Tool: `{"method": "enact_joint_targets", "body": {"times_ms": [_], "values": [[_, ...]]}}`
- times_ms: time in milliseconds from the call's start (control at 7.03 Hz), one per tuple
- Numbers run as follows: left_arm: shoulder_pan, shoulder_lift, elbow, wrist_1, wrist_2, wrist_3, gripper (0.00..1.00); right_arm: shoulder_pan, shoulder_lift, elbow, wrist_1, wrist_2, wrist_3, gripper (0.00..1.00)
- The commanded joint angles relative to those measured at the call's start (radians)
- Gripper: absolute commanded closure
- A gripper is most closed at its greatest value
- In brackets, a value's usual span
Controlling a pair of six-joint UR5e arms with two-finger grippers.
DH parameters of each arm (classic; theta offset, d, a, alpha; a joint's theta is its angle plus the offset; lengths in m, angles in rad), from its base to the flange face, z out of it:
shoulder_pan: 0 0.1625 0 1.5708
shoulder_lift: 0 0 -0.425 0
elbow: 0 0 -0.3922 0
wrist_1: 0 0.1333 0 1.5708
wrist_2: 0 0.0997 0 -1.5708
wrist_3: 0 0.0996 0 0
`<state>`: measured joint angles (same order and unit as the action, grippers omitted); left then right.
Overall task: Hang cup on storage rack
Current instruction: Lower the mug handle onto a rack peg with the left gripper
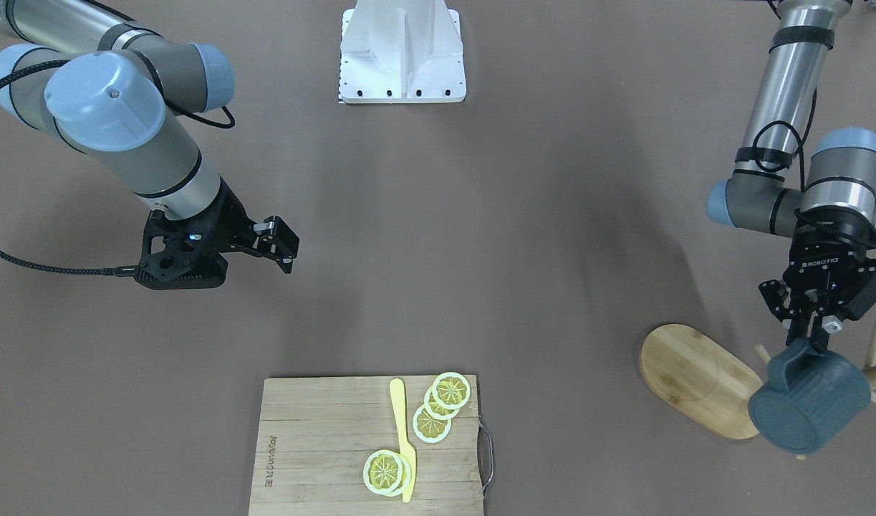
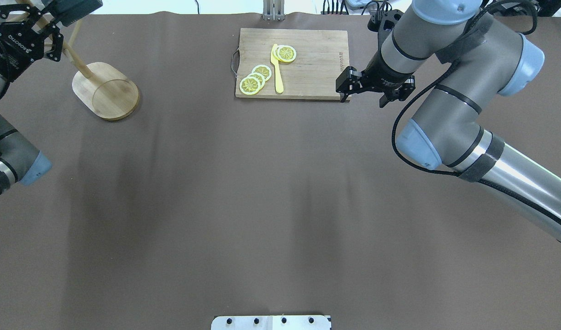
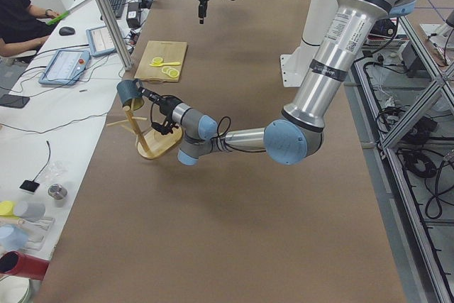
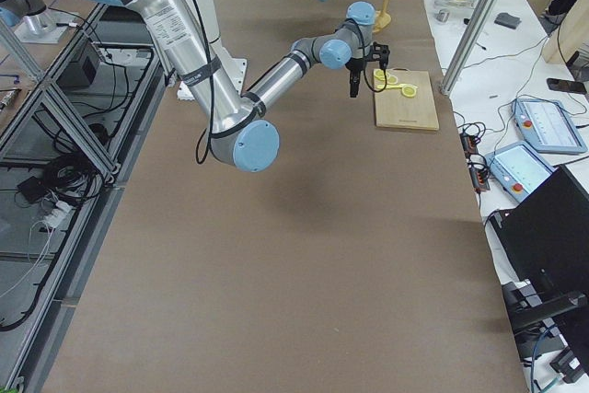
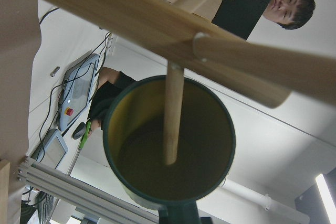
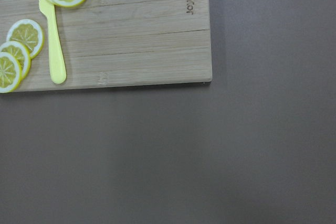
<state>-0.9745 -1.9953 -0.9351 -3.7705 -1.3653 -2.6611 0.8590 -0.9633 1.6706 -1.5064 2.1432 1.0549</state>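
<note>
Left gripper [image 1: 812, 341] clenched on the cup's handle, at the rack.
In the front-facing view the cup [image 1: 814, 408] hangs tilted at 4 o'clock against the storage rack [image 1: 695, 380]. In the left wrist view a peg enters its mouth. The right gripper [image 1: 284, 246] hangs spread and empty at 9 o'clock. The cutting board [image 1: 323, 444], with lemon slices [image 1: 432, 423] and a knife [image 1: 402, 430], lies at 6 o'clock, well apart from both.

Front-facing and overhead: far, steep, opposed, sharing the cutting board [image 1: 316, 430] at 6 and 12 o'clock. Sides: lengthwise along the table [image 3: 234, 246]. Right wrist: close above cutting board corner. Left wrist: upward into cup [image 5: 136, 150], seemingly very near.
</note>
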Motion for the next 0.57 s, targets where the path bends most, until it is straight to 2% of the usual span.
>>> {"method": "enact_joint_targets", "body": {"times_ms": [0, 427], "values": [[-0.001, 0.004, 0.012, 0.000, 0.000, -0.017, 1.00, -0.002, 0.000, 0.003, 0.000, 0.000, 0.004, 0.00], [-0.001, 0.006, 0.021, 0.000, 0.000, -0.042, 1.00, -0.003, 0.001, 0.003, 0.000, 0.000, 0.004, 0.00]]}}
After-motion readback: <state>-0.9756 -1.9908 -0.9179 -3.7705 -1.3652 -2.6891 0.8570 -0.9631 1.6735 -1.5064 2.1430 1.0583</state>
